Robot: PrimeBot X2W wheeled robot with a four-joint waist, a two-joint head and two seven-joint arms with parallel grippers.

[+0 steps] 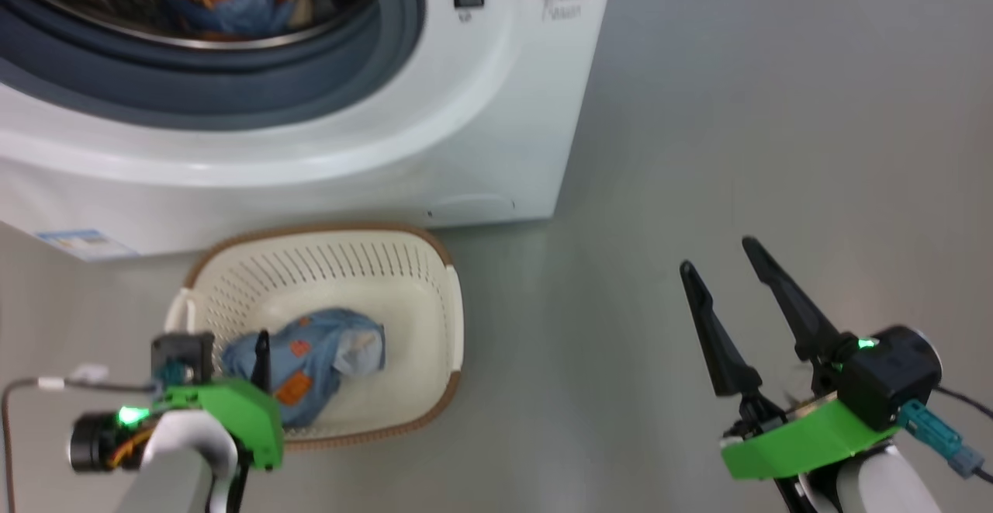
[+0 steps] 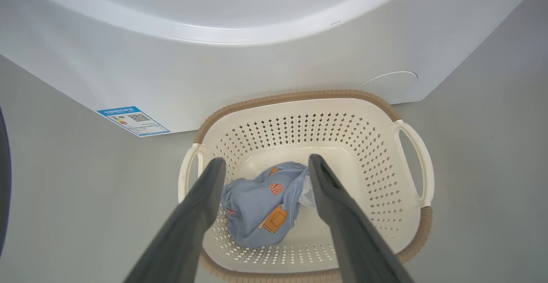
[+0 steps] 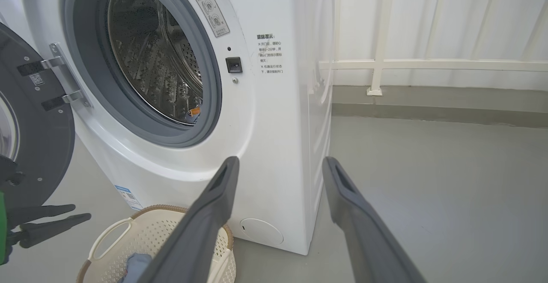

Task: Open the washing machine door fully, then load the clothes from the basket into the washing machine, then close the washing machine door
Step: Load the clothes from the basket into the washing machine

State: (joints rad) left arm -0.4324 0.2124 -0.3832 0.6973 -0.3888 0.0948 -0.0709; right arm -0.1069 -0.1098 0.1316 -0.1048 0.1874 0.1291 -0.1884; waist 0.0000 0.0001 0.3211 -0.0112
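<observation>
Midway through loading, by the look of it: the washing machine door [image 3: 30, 146] stands swung wide open on the washing machine [image 1: 481, 109]. Two blue-and-orange bundles of clothes [image 2: 261, 206] can be counted: one inside the drum [image 3: 154, 69], one in the single cream basket [image 2: 299, 96] on the floor just before the machine. The left gripper [image 2: 266, 161] hovers above the basket's bundle, fingers apart, empty. The right gripper [image 1: 717, 253], likewise spread and empty, hangs over bare floor. Next, probably, the left must descend and pinch the cloth.
</observation>
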